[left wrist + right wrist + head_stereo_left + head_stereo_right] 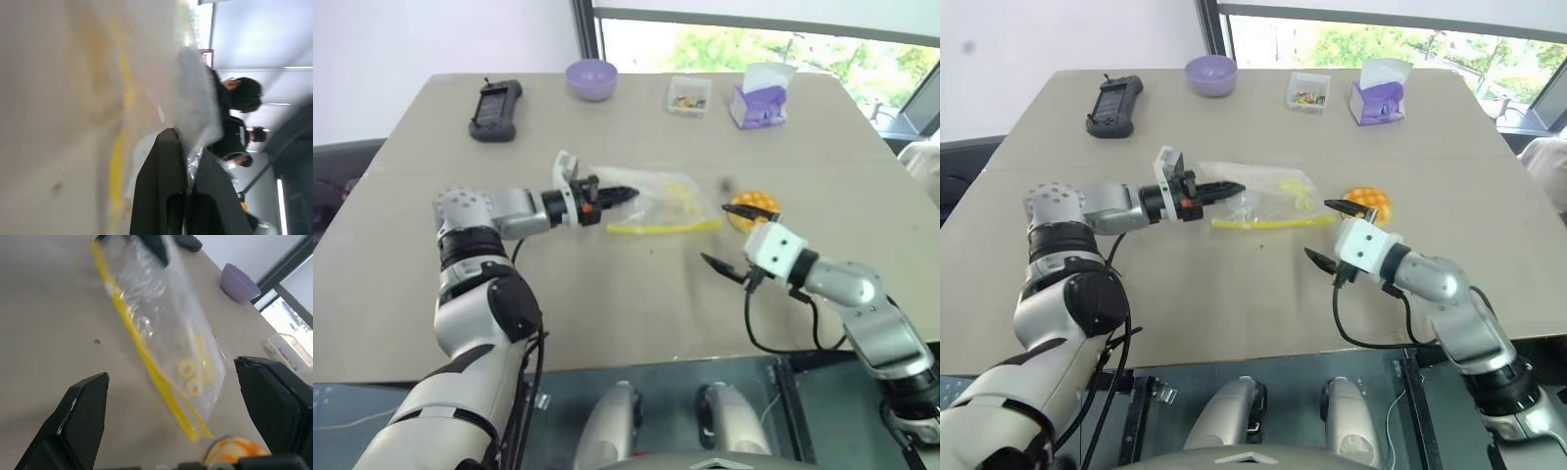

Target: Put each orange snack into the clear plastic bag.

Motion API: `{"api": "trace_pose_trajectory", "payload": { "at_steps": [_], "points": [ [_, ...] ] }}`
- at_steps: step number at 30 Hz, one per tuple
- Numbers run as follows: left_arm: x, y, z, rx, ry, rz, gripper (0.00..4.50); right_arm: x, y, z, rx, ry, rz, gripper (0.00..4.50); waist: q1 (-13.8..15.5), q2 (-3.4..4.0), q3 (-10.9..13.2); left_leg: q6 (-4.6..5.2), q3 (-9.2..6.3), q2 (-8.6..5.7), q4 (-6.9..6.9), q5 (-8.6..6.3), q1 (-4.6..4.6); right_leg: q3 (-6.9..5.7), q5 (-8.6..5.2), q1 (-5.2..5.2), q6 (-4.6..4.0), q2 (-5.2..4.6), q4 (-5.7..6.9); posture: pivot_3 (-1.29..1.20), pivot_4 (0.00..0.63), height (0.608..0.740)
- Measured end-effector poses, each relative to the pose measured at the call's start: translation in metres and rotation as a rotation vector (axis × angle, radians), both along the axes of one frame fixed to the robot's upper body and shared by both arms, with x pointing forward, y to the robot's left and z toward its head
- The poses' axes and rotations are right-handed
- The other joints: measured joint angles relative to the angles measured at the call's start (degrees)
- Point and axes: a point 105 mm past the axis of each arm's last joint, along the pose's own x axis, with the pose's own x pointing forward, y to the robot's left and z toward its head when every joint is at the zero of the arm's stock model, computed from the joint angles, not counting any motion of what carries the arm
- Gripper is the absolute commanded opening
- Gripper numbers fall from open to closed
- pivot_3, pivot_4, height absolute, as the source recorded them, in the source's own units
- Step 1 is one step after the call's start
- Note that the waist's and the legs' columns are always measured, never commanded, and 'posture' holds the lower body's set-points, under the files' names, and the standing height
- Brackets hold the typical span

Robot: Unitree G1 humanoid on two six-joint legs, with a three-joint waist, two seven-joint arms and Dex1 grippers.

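Head view: clear plastic bag (651,204) mid-worktop (607,294), yellow seal edge nearest, left gripper (619,194) fingers pinched on its corner. Orange snack (753,209) beside bag's right end. Right wrist view: right gripper (183,406) fingers spread wide, empty, bag's end and part of orange snack between

orange snack (754,208): round, grid-topped, on table just past bag's yellow-strip end | clear plastic bag (658,201): transparent, one end lifted, yellow seal strip toward robot

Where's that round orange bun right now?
The orange bun lies on the table's right side, just past the yellow-edged end of the plastic bag, beside the open right gripper.
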Motion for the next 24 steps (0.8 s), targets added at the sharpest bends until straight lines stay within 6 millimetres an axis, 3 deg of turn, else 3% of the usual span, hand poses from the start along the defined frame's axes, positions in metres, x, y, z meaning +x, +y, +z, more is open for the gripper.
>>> {"api": "trace_pose_trajectory", "payload": {
  "at_steps": [6,9,15,18,24],
  "points": [
    [0.000,0.000,0.017,-0.040,-0.026,0.010,0.07,0.025,0.009,-0.008,-0.053,-0.112,-0.058,4.50,-0.6,0.00,0.0,-0.06,0.01,-0.06,-0.06,0.03,0.01,0.04,0.01,-0.11,-0.01,-0.08,0.11,0.00,0.150,0.740],
    [-0.002,-0.005,0.023,-0.057,-0.033,0.001,0.07,0.044,0.030,-0.002,-0.063,-0.202,-0.085,4.50,-0.6,0.00,0.0,-0.16,0.02,-0.08,-0.08,0.09,-0.02,0.08,0.01,-0.26,-0.01,-0.10,0.28,0.00,0.150,0.740],
    [-0.004,-0.004,0.031,-0.065,-0.062,0.021,0.07,0.071,0.041,0.006,-0.076,-0.313,-0.167,4.50,-0.5,-0.02,0.0,-0.22,0.02,-0.18,-0.10,0.12,-0.08,0.13,0.01,-0.38,-0.02,-0.18,0.39,0.00,0.150,0.740],
    [-0.007,-0.005,0.030,-0.074,-0.073,0.037,0.00,0.077,0.041,0.005,-0.077,-0.343,-0.206,3.60,-0.4,-0.02,0.0,-0.22,0.02,-0.21,-0.11,0.12,-0.08,0.15,0.01,-0.38,-0.02,-0.21,0.39,0.00,0.150,0.740],
    [-0.009,-0.004,0.028,-0.094,-0.065,0.120,0.00,0.078,0.036,0.006,-0.102,-0.376,-0.217,0.78,-0.5,-0.02,0.0,-0.23,0.02,-0.20,-0.10,0.12,-0.07,0.18,0.01,-0.39,-0.02,-0.23,0.45,0.00,0.150,0.740]
  ]
}}
